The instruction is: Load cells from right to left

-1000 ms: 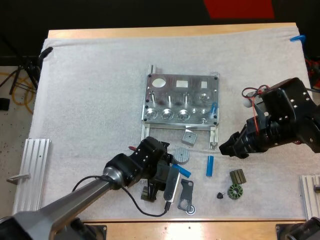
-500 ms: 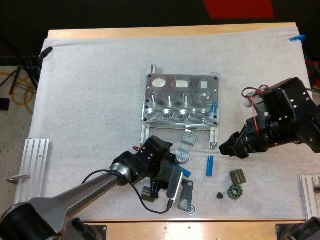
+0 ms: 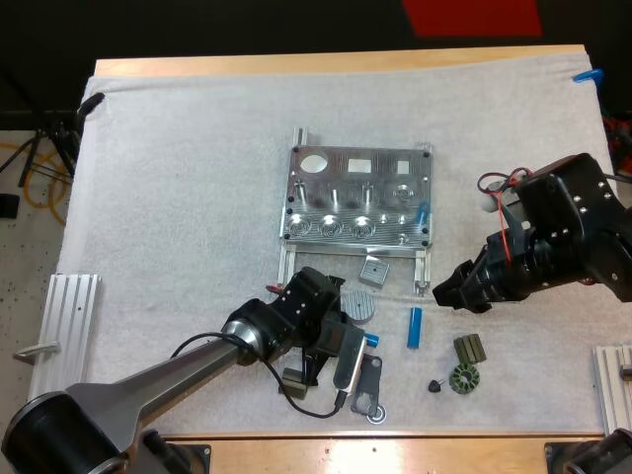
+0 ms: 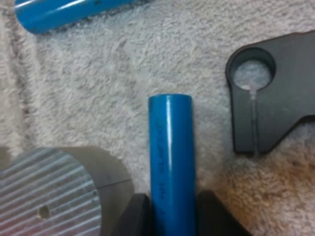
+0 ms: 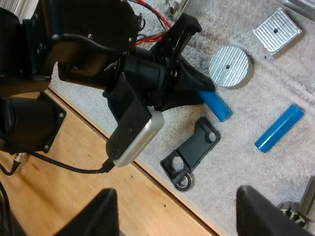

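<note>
Left jaws clamping blue cylinder (image 4: 171, 162), its gripped end cut off, right jaws wide apart

Robotics lab or workshop bench, wooden counter (image 3: 326, 61) under white mat (image 3: 197, 178), machined metal fixture (image 3: 357, 197), aluminium rail (image 3: 64, 341), loose metal disc (image 3: 360, 305)
</note>
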Robot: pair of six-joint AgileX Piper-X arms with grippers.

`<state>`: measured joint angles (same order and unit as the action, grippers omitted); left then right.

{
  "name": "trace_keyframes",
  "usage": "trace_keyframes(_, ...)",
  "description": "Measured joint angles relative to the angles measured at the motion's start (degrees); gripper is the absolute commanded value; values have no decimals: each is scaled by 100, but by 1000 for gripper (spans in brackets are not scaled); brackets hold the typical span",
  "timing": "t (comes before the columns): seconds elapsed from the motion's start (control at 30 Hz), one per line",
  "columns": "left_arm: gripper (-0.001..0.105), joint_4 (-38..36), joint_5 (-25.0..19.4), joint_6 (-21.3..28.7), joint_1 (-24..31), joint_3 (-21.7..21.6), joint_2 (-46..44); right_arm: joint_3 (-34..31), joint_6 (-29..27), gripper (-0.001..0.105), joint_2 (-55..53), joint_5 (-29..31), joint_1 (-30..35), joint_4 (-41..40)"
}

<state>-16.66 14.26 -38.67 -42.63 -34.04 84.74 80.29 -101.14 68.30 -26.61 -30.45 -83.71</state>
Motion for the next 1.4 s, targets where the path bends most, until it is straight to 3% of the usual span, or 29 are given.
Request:
trace_keyframes(0.1, 0, 28, -127, -133, 0, 0, 0, 0, 0, 52, 0, 0, 0, 23)
trace_keyframes(0.37, 0, -434, -591, -1298, -8, -40, -147, 0, 0, 52, 0, 0, 0, 24)
trace_keyframes(0.77, 0, -1486, -487, -2241, 1, -15, -1588, -153, 204, 52, -15, 41, 0, 435)
trace_keyframes(1.07, 0, -1640, -464, -3072, 1, -15, -3120, -1101, 701, 52, -14, -861, 0, 1286)
trace_keyframes(1.4, 0, -1640, -464, -3115, 1, -15, -3787, -1818, 1968, 52, -14, -1843, 0, 3056)
